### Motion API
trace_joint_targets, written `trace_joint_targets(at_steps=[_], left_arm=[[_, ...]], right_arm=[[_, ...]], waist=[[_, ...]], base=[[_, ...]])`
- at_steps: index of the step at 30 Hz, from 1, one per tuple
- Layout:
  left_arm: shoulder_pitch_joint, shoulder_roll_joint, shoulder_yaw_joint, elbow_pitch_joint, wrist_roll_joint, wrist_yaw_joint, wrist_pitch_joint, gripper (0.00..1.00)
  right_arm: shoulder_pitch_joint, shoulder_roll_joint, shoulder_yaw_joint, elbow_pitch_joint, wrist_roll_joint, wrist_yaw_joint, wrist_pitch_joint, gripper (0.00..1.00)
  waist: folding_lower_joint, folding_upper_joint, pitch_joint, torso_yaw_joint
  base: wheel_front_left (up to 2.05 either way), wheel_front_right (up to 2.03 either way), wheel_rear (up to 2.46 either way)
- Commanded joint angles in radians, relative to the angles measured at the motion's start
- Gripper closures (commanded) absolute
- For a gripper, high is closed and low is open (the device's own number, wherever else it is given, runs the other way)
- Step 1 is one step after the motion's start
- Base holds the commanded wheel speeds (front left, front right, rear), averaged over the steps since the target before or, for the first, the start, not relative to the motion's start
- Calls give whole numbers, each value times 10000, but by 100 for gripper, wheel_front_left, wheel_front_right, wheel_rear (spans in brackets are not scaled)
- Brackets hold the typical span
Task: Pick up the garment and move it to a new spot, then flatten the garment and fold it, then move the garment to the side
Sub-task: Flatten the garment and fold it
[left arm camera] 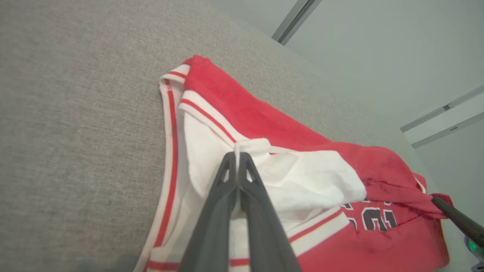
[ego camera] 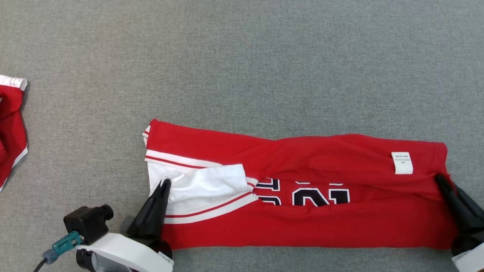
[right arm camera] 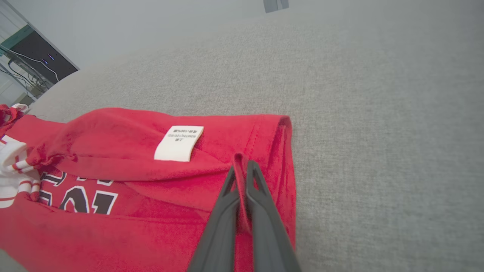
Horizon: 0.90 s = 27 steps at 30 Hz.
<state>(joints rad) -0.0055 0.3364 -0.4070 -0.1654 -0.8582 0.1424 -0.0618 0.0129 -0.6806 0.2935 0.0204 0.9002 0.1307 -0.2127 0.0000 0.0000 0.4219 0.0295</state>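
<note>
A red garment (ego camera: pixel 295 219) with white-and-red trim and black numbers lies stretched across the grey surface, partly folded over itself. My left gripper (ego camera: pixel 165 183) is shut on the white fabric at the garment's left end; the left wrist view shows the pinched white fold (left arm camera: pixel 242 145) between the tips of that gripper (left arm camera: pixel 237 155). At the right end my right gripper (ego camera: pixel 439 177) is shut on the red hem, with a pinch of red cloth (right arm camera: pixel 242 160) showing between the tips of the gripper (right arm camera: pixel 242 166). A white label (ego camera: pixel 401 163) faces up near the right end.
Another red and white garment (ego camera: pixel 11 128) lies at the far left edge of the grey surface (ego camera: pixel 242 68). The right wrist view shows dark equipment with cables (right arm camera: pixel 34 60) beyond the surface's far corner.
</note>
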Motion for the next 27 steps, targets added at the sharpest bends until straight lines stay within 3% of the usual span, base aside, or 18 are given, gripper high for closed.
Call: trace_joint_targets(at_steps=[1, 6, 12, 18, 27], left_arm=[[38, 74, -25, 159, 58, 56, 14, 0], [-75, -150, 0, 767, 228, 41, -454, 0], [-204, -333, 106, 1199, 883, 334, -1374, 0], [-417, -568, 520, 1040, 1979, 844, -1951, 0], [-627, -914, 1741, -92, 3825, 975, -2028, 0]], right_arm=[[4, 123, 26, 66, 26, 4, -74, 0], [-102, 601, 203, 379, -76, 4, -232, 0], [-99, 1167, -76, 469, -466, 4, -428, 0], [-201, 1943, -1036, 134, -1302, 4, -535, 0], [-544, 3118, -2498, -518, -3139, 4, -517, 0]], waist=[[0, 0, 1, 1], [0, 0, -89, -44], [0, 0, -366, -162], [0, 0, -691, -291], [0, 0, -1128, -379]], base=[[0, 0, 0], [0, 0, 0], [0, 0, 0], [0, 0, 0], [0, 0, 0]])
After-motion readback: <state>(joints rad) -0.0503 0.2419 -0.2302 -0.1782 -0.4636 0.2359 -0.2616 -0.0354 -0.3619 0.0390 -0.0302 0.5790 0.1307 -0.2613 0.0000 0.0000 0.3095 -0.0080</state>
